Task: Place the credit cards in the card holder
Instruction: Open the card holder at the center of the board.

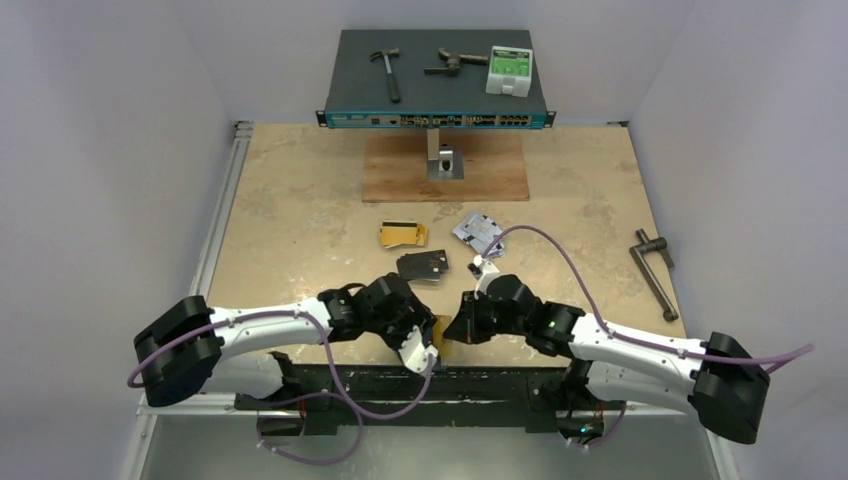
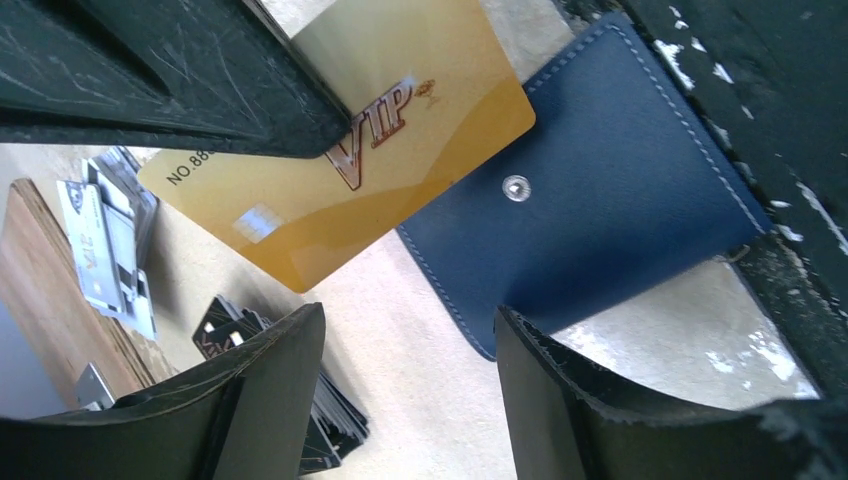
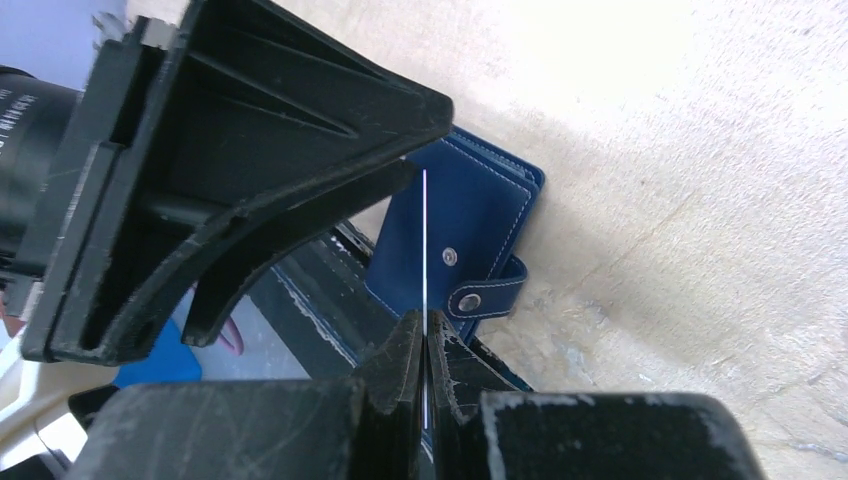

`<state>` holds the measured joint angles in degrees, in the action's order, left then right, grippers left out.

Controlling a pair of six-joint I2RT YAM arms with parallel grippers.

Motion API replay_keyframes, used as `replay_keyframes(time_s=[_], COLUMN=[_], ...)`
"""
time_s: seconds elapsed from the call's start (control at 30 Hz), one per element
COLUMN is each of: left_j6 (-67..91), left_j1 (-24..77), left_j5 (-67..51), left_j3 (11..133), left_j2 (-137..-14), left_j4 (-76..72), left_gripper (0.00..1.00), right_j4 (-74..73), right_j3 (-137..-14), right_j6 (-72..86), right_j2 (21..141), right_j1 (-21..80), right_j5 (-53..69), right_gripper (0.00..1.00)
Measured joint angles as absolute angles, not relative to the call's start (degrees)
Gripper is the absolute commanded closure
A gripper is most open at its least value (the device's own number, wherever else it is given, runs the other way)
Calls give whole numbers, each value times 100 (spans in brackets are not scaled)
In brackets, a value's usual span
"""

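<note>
Right gripper (image 3: 425,338) pinched a gold card (image 2: 340,190) edge-on.
We saw the left gripper (image 2: 410,315) gaping, the card holder (image 2: 600,220) against the black rail (image 2: 800,120).

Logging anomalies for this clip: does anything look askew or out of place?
The card holder lies folded shut, snap tab undone, at the table's near edge against the black rail, though the right gripper, jaws shut, holds a gold card close by.

card holder (image 2: 600,210) at table (image 1: 300,200) near edge, between left gripper (image 2: 410,315) and right gripper (image 3: 424,325) | held card (image 2: 330,180) over it | card piles (image 1: 425,265) behind, mid-table | board (image 1: 445,168) farther back
</note>
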<state>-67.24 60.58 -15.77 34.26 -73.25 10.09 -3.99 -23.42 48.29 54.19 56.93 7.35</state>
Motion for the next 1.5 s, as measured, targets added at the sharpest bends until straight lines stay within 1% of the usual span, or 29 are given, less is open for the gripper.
replay_keyframes(time_s=[0.17,0.3,0.53,0.7,0.9,1.03,1.37,1.5], left_j6=[-6847,-6976,-7022,-7046,-7078,-7083,-7107,-7024], left_j1=[6066,6049,6040,6040,6047,6062,6165,6165], left_j5=[-1474,-1426,-1479,-1546,-1649,-1649,-1643,-1647], left_j3=[3120,3022,2971,2998,3188,3312,3371,3483], left_j2=[-7017,-6823,-6879,-7078,-7284,-7435,-7537,-7662], left_j4=[1039,1059,1028,1050,1118,1173,1188,1194], left_gripper=[34,32,36,38,43,44,34,32], right_j4=[-309,-484,-910,-978,-676,-414,-32,30], right_j3=[-2346,-2368,-2493,-2506,-2403,-2252,-1704,-1645], right_j6=[4766,4716,4630,4587,4626,4687,4853,4875], right_j2=[5830,5830,5747,5756,5892,6073,5544,5540], right_j1=[5682,5645,5618,5618,5612,5513,4755,4659], right_j5=[871,792,421,388,427,563,987,1033], right_gripper=[100,100,100,100,100,100,100,100])
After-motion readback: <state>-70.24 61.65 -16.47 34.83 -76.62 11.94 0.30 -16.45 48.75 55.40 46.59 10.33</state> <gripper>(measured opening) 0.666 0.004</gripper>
